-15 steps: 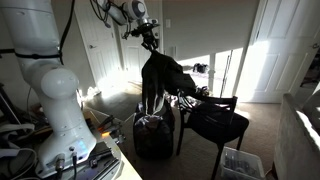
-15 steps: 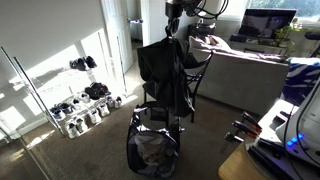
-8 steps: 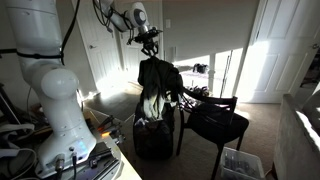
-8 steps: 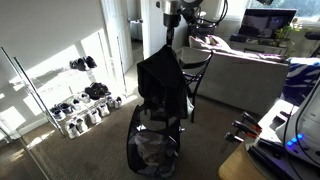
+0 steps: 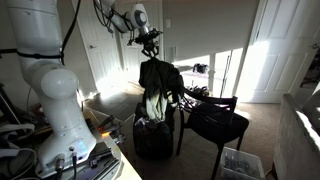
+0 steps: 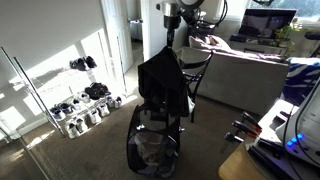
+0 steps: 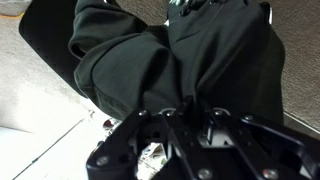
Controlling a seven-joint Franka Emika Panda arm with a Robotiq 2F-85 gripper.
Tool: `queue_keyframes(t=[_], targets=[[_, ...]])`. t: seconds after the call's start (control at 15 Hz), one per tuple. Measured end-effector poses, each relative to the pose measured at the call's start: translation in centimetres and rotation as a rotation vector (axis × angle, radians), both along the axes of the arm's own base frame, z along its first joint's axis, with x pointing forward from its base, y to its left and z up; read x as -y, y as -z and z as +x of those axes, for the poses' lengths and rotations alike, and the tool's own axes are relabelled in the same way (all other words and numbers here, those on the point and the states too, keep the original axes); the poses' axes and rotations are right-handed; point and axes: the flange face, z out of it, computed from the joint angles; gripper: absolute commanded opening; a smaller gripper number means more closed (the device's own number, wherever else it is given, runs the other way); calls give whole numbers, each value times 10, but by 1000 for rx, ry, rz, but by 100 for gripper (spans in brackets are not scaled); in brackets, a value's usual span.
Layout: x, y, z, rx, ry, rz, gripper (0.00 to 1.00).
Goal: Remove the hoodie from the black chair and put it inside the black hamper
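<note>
Gripper [image 5: 150, 42] is clamped tight on the top of the hoodie [image 5: 158, 85], which dangles right above the hamper [image 5: 150, 138]. The chair [image 5: 218, 122] sits at the hamper's 3 o'clock.

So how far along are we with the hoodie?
Done: the hoodie is off the chair, whose seat looks bare. In hand: it hangs from the shut gripper over the hamper, with its lower end about at the rim. Left: lower it in and let go; none of it clearly lies inside yet.
</note>
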Motion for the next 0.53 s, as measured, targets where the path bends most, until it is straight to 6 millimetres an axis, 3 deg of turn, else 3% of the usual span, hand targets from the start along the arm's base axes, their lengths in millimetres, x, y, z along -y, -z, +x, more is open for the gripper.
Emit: queue_keyframes(t=[0.2, 0.53], targets=[[-11, 2, 1, 2, -46, -14, 3], [-59, -18, 3, 76, -241, -91, 3]])
